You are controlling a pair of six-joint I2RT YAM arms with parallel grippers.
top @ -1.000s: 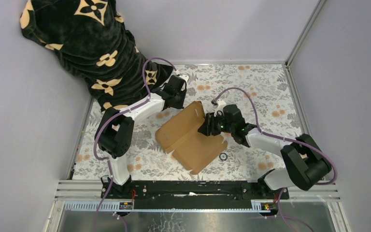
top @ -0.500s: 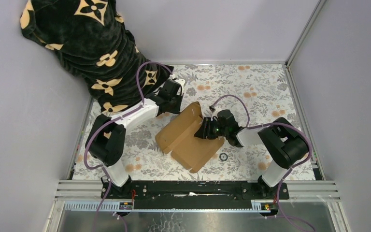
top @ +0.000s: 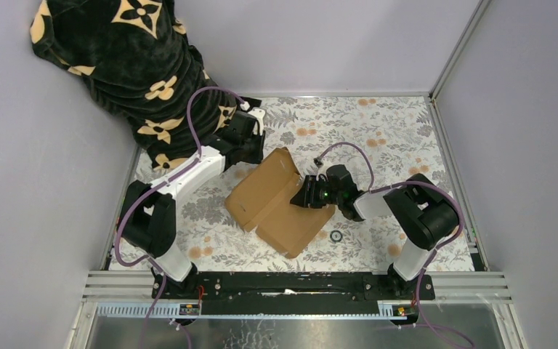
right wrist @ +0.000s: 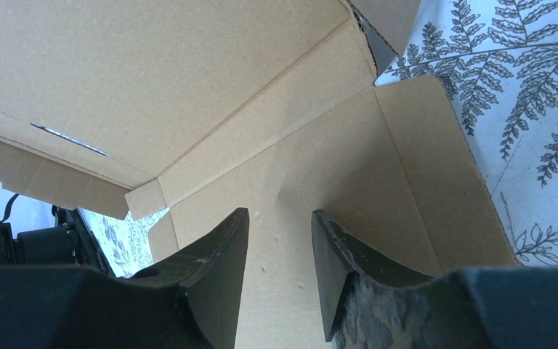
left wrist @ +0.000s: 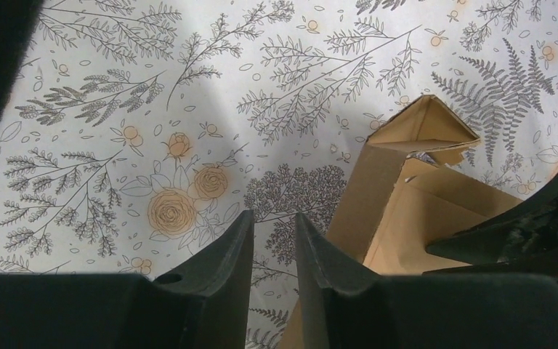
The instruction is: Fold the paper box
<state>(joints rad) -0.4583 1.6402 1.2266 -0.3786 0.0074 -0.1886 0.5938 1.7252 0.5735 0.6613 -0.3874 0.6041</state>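
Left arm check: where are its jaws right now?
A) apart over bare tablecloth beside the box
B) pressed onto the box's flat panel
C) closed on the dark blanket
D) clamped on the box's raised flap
A: the left wrist view shows the left jaws apart with only floral tablecloth between them, the paper box beside them.

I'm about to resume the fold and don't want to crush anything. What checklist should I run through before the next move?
1. Brown corrugated cardboard box on the floral-print tabletop, one side panel raised: ok.
2. Left gripper open, nothing between its fingers: ok.
3. Right gripper open over the box's floor panel: ok.
4. Right gripper touching the cardboard: cannot tell.
5. Small black ring beside the box, not under it: ok.
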